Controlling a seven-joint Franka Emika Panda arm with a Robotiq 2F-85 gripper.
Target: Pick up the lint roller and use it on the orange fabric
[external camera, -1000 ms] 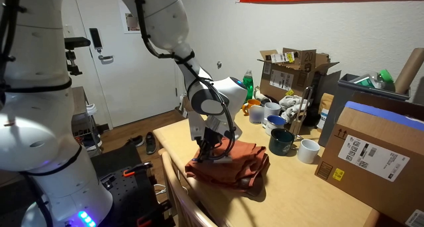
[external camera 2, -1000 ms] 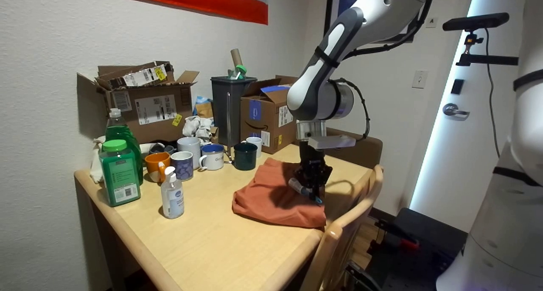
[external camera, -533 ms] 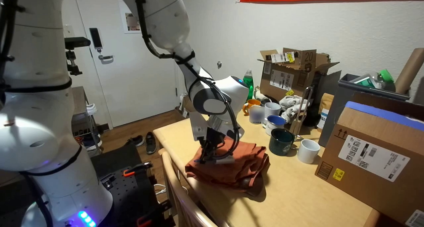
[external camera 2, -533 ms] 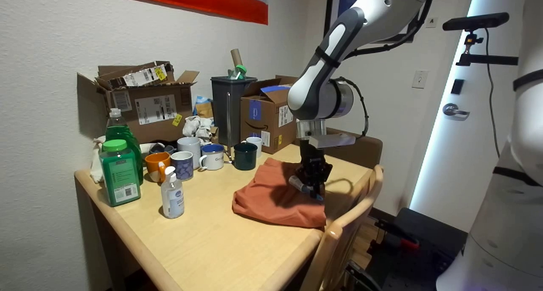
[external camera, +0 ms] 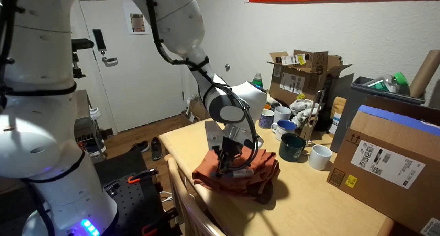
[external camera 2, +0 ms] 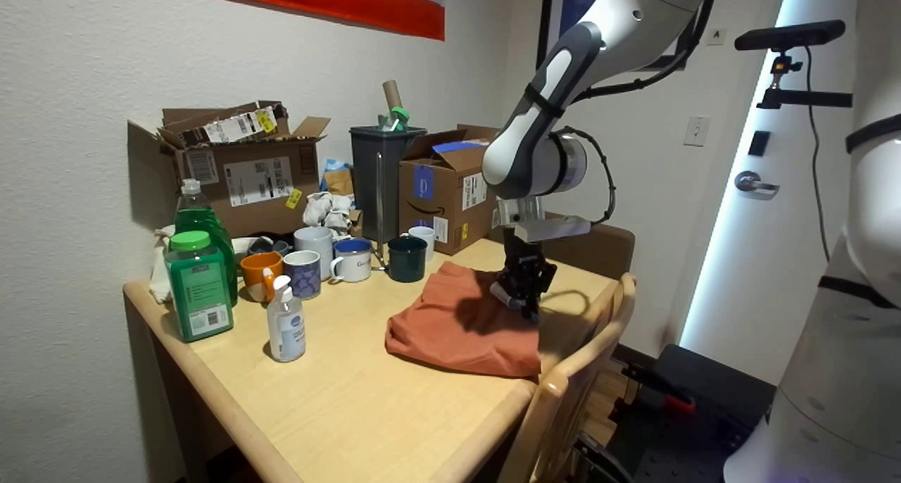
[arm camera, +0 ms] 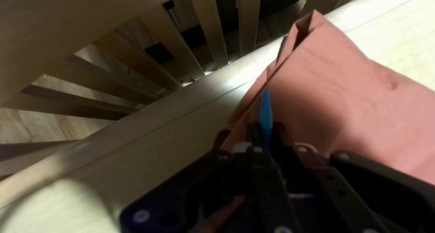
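The rust-orange fabric (external camera: 266,162) lies folded on the table near its edge; it also shows in the other views (external camera 2: 450,331) (arm camera: 360,100). My gripper (arm camera: 267,132) is shut on the blue handle of the lint roller (arm camera: 266,112). In an exterior view the roller's pale head (external camera: 243,173) points toward the right, low over the fabric. In an exterior view the pale head (external camera 2: 504,295) shows beside the dark gripper (external camera 2: 529,303), which hides part of the handle. The roller head is hidden in the wrist view. I cannot tell whether the head touches the fabric.
Several mugs, including a dark green mug (external camera: 291,147) and a white mug (external camera: 320,157), stand beyond the fabric. A cardboard box (external camera: 385,160) stands on the table. A chair back (external camera 2: 563,384) is against the table edge. A sanitizer bottle (external camera 2: 287,324) stands apart from the fabric.
My gripper has moved with the lint roller across the fabric, toward the side of the cardboard box with blue tape. It stays shut on the handle. The fabric has hardly moved.
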